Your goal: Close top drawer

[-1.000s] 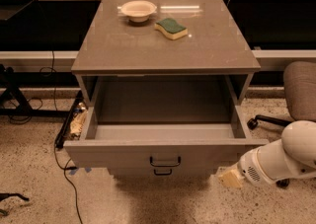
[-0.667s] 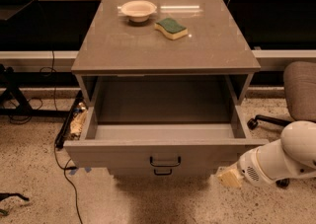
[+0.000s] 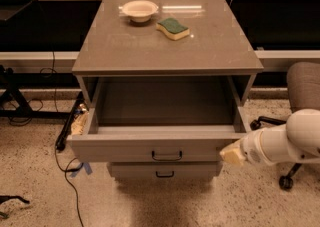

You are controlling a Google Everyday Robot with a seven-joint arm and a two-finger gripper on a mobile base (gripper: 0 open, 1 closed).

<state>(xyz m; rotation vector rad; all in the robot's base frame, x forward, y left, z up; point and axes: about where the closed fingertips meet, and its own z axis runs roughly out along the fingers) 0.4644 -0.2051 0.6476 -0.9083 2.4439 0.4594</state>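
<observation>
Camera view shows the top drawer pulled well out of the cabinet toward the camera, its front panel facing the viewer with the handle at centre. The gripper sits at the panel's right end, touching or just beside the front corner; it is shut. Main risk, in my judgement: a push applied this far off centre may skew the drawer on its runners, so it binds partway instead of sliding home. The gripper may also slip off the corner to the right and lose contact. A pale object of unclear nature lies just beside the drawer's left wall where it meets the cabinet, and may snag as that side travels back. A hard shove could jolt the bowl and sponge on the cabinet top. The chair stands near the arm and could be struck on a wide swing. Orientation: the drawer's long axis runs left to right across the picture, parallel to the cabinet front; its open box faces upward, and its line of travel runs away from the camera into the cabinet. The lower drawer beneath is pushed in further.
</observation>
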